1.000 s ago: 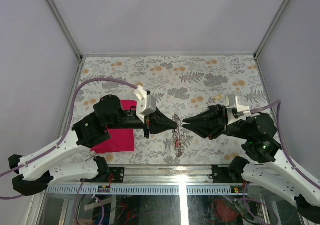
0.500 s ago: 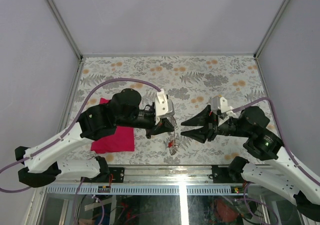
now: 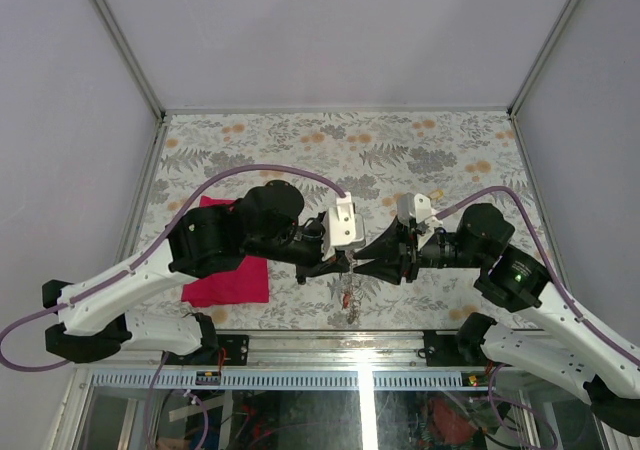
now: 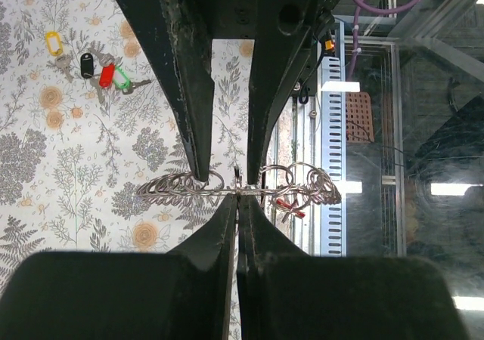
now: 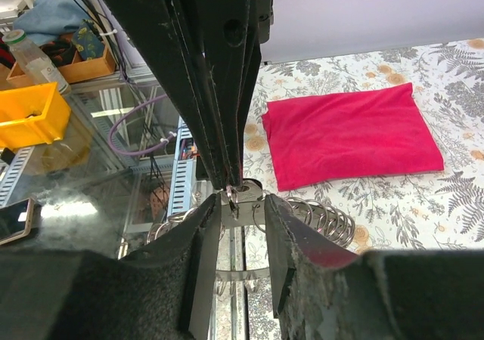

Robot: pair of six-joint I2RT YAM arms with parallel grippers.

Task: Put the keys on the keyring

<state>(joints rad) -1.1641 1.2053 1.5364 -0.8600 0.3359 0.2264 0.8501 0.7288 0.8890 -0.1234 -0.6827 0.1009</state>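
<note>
Overhead, the left gripper [image 3: 345,260] is pinching the dangling keyring [image 3: 348,288]. From the left wrist, the keys [image 4: 94,66] are lying loose on the table [image 4: 45,166], well apart from it, so threading looks barely begun. From the right wrist, the right gripper [image 5: 240,204] is straddling the keyring, jaws apart.

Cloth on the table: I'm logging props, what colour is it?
The cloth is plain magenta, clearest in the right wrist view.

Plain grey walls [image 3: 330,30] around floral tabletop [image 3: 330,140]
</note>
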